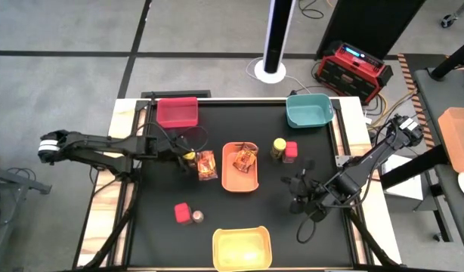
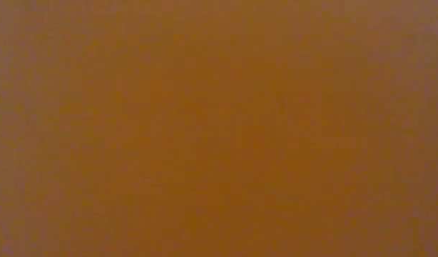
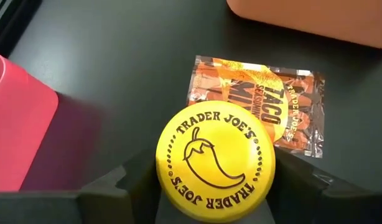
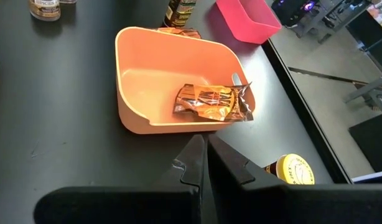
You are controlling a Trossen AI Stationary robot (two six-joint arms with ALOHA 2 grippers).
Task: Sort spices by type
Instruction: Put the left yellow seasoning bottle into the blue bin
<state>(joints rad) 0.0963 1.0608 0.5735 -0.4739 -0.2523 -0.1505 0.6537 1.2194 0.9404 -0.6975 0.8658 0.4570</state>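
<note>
Between the red bin [image 1: 177,112] and the orange bin [image 1: 241,168], the left gripper [image 1: 189,159] holds a yellow-lidded Trader Joe's jar [image 3: 216,161] – its fingers clamp the jar on both sides under the lid. Just beside it lies a flat taco seasoning packet [image 3: 260,103], printed side up on the black table [image 1: 156,234], near the orange bin's wall but not touching it in the wrist view. A second packet [image 4: 211,102] rests crumpled inside the orange bin. Past that bin stand another yellow-lidded jar [image 1: 279,147] and a red cube box [image 1: 292,151], touching or nearly so. Toward the near edge, a second red cube box [image 1: 183,213] sits just beside a tiny silver-lidded jar [image 1: 197,217]; open black surface surrounds that pair. The yellow bin [image 1: 241,248] hugs the near edge, the teal bin [image 1: 308,111] the far right corner. The right gripper [image 1: 298,185] hovers right of the orange bin – fingers pressed together, gripping nothing. An orange blur fills the low view.
</note>
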